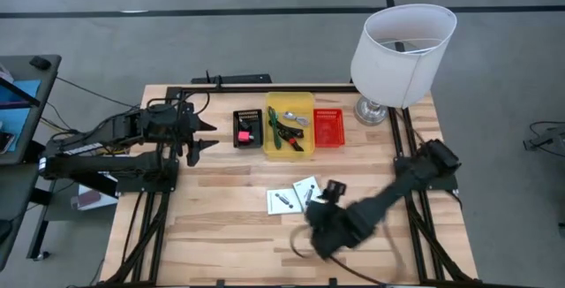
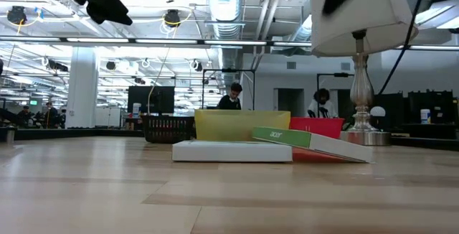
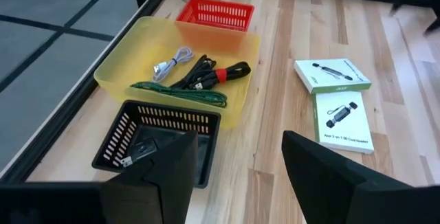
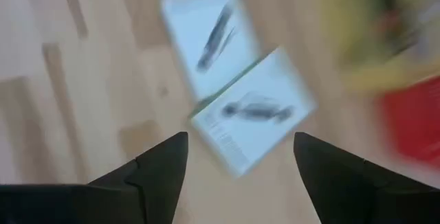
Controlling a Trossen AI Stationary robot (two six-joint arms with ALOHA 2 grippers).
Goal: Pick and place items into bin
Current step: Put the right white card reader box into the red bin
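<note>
Fingers of the right gripper are seen spread apart with nothing between them, poised over the two white boxes. Right gripper is placed by the high view near the table's front middle, just beside the boxes. Motion blur is noted in the right wrist view; box print cannot be read there.

Left gripper is likewise spread, nothing held. It is located by the high view at the table's left side, just beside the black bin, raised off the wood.

Boxes: one box is recorded lying flat on the table and the other leaning tilted on it, edges touching or slightly overlapping. In the high view they sit in front of the bins.

Yellow bin is found between the black bin and the red basket. Inside it are logged a small silver cable, a red-and-black cable-like tool and a green cable. A small pink-red piece is noted in the black bin; its shape cannot be told.

White lamp is recorded at the back right corner, beside the red basket.
</note>
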